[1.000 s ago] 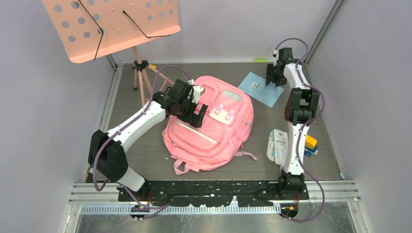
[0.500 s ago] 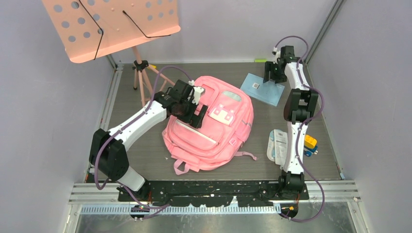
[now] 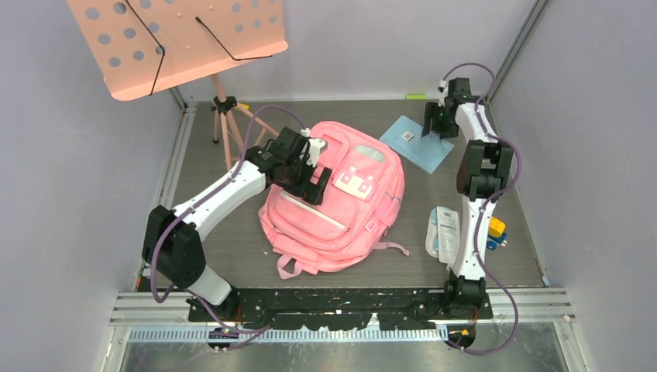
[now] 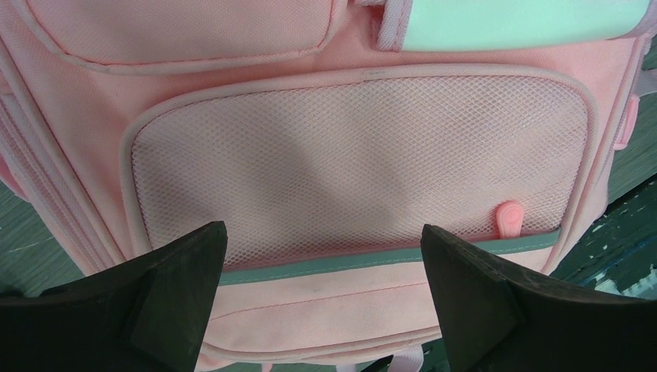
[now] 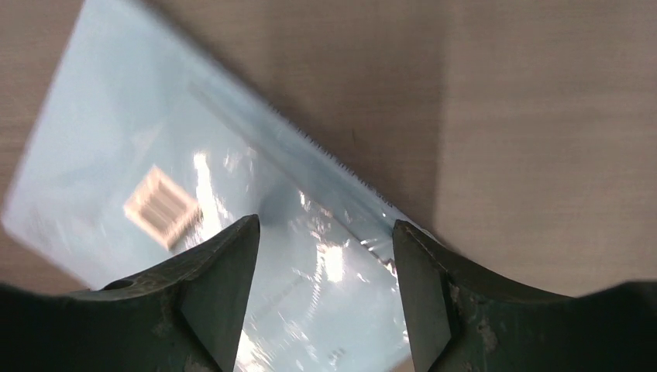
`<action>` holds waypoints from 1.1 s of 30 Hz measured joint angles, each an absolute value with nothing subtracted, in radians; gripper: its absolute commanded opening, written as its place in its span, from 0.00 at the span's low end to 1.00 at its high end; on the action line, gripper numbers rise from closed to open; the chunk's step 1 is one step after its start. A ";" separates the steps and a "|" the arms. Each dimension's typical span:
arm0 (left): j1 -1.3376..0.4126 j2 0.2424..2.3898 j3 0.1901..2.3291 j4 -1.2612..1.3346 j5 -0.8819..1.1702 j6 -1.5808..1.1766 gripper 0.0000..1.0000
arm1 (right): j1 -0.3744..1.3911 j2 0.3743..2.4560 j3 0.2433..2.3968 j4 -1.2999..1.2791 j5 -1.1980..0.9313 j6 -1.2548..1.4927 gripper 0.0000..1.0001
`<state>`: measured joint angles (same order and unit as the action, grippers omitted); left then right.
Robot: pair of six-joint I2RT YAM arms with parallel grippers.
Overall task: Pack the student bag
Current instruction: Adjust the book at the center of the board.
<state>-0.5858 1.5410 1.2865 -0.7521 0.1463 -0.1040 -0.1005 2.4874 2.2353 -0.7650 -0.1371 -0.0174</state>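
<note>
Centrally: student bag (image 3: pixel 333 198), one only, laid flat and front-up on the table (image 3: pixel 232 256), pockets facing upward, presumably for reach from above. Directly over the bag's upper-left part: left gripper (image 3: pixel 310 182), first of two, jaws spread wide, grasping nothing. Seen from the left wrist, poised above the mesh pocket (image 4: pixel 356 170) and its pink zip pull (image 4: pixel 507 219), probably in readiness to open a compartment; contact with the fabric not determinable.

Beyond the bag's far-right corner: one flat pale-blue packet (image 3: pixel 418 142), film-wrapped, bearing a small barcode label (image 5: pixel 163 205), lying apart from the bag as an item likely awaiting packing. Above that packet: right gripper (image 3: pixel 435 128), second of two, jaws parted, holding nothing, glossy film showing between the fingers; likely positioned for a pick.

Right of the bag, near but separate: one white blister pack (image 3: pixel 443 231). Just beyond it: one yellow-and-blue object (image 3: pixel 494 231), too small to identify. Far left of the bag: one salmon perforated music stand (image 3: pixel 178 43) on a tripod, seemingly no part of the packing.
</note>
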 measured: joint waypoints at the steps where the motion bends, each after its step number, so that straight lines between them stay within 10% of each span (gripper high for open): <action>1: -0.586 1.541 1.287 -0.751 0.152 -0.105 1.00 | -0.101 2.443 2.154 -0.736 -0.124 0.009 0.69; 14: -0.599 1.514 1.293 -0.732 0.196 -0.156 1.00 | -0.068 1.942 1.386 -0.669 0.062 0.265 0.65; 23: -0.706 1.642 1.607 -0.665 0.227 -0.265 1.00 | -0.062 1.801 1.343 -0.745 0.147 0.308 0.84; 33: -0.796 2.180 2.121 -0.477 0.289 -0.421 0.99 | -0.180 1.793 1.378 -0.711 0.094 0.357 0.83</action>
<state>-0.7963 2.1799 2.1208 -0.4770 0.2893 -0.4206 -0.1802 1.7927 1.3781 -0.7109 0.0940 0.3569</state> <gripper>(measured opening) 0.992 0.853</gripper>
